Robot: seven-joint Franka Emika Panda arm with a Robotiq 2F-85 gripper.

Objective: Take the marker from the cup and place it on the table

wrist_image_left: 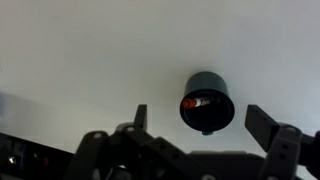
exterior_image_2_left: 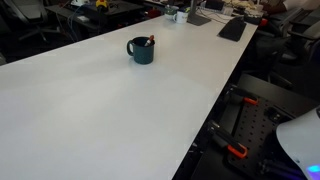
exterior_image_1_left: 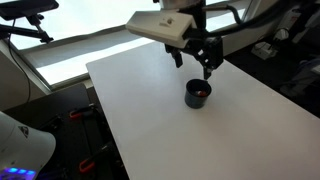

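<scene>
— Gripper (wrist_image_left: 198, 112) jaws frame the wrist view, spread wide and holding nothing; where is the marker (wrist_image_left: 196, 101)?
— Inside the black cup (wrist_image_left: 207, 98), its red end showing. In an exterior view the cup stands upright on the white table (exterior_image_1_left: 250, 130), with the gripper hanging well above it, not touching

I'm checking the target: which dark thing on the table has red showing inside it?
The round cup standing alone mid-table: the marker shows red at its rim. The flat black object at the far end shows none.
</scene>
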